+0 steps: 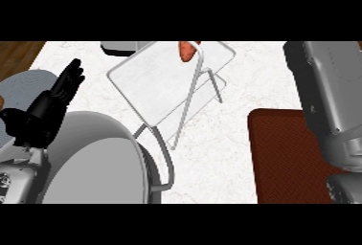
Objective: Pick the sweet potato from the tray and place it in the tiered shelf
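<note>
With potato [186, 50] perched at shelf [166, 81] top tier's far edge, roll-off unlikely. My left hand [51, 107] open, resting near counter [233, 103] left edge; right hand unseen.

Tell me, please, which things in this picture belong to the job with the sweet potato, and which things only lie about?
Belonging to the job:
sweet potato, on the shelf's top at its far edge
tiered shelf
dark red tray
left hand, open, fingers straight

Only lying about:
grey plate at the left edge
grey object behind the shelf
</note>
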Robot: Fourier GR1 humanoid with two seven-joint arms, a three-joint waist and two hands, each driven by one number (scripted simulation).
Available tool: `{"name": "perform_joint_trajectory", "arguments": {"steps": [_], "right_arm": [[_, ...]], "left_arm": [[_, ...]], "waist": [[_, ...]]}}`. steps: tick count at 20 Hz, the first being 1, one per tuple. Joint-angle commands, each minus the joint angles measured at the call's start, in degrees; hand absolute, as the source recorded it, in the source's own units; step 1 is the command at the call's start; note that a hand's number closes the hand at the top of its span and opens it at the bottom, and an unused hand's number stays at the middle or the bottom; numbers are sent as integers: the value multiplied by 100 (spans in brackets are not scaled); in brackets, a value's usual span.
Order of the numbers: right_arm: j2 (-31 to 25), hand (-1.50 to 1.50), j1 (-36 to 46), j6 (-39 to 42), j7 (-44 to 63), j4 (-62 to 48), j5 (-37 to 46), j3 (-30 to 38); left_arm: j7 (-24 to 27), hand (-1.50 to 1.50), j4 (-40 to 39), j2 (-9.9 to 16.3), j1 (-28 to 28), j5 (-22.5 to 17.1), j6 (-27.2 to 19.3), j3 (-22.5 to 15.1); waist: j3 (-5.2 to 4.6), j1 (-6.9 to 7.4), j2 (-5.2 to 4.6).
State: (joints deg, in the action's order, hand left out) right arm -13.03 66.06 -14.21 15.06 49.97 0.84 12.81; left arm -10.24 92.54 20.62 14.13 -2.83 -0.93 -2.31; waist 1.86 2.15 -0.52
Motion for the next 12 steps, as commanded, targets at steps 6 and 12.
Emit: {"name": "perform_joint_trajectory", "arguments": {"steps": [6,12], "right_arm": [[-1274,-150,-486,967,-472,-409,-359,631],[-1766,-150,-807,1916,-1040,-742,-471,697]], "left_arm": [[16,0,-494,-429,-1216,-60,233,-488],[-116,0,-631,-516,-867,60,92,-507]], "waist": [[-183,-116,-70],[-177,-178,-136]]}}
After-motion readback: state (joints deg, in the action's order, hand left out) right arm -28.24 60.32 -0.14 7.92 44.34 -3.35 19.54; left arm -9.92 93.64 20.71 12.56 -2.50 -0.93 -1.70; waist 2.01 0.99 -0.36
